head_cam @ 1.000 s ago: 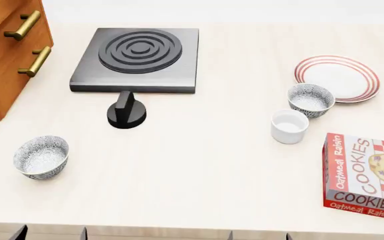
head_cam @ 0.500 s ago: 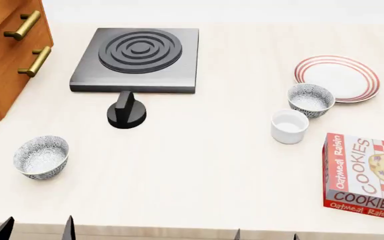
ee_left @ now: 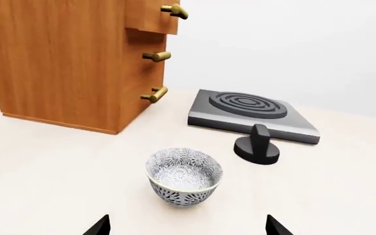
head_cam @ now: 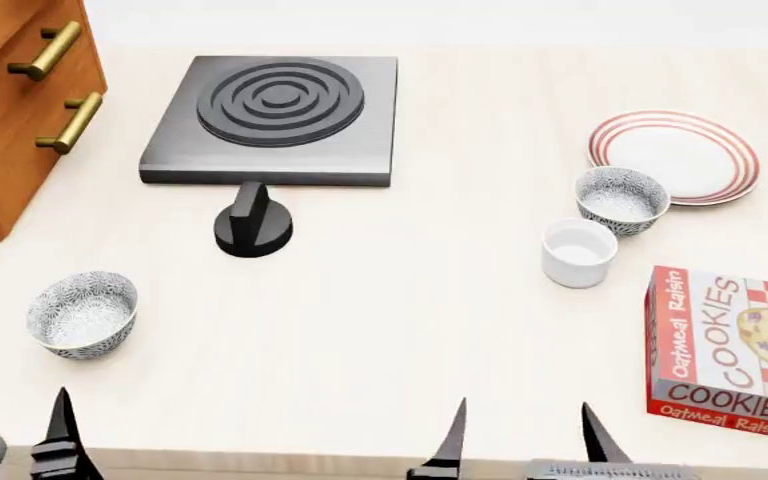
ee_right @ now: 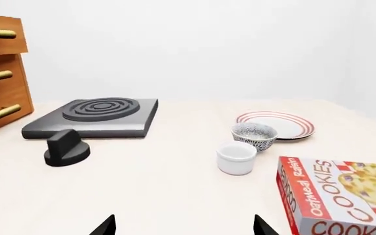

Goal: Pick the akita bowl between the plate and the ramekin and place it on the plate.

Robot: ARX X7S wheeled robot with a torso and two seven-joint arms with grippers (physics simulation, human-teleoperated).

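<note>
Two tools are hovering at the near edge of the pale worktop (head_cam: 398, 330), both spread wide and holding nothing: the right tool (head_cam: 520, 440) and the left tool (ee_left: 182, 226). The akita bowl (head_cam: 622, 199) is sitting well ahead of the right tool, between the red-ringed plate (head_cam: 675, 155), whose rim it is touching or just overlapping, and the white ramekin (head_cam: 579, 252) just beside it. Rigid, glazed and probably slick and breakable, the bowl looks light; pinching its rim on the side away from the ramekin seems safest.
</note>
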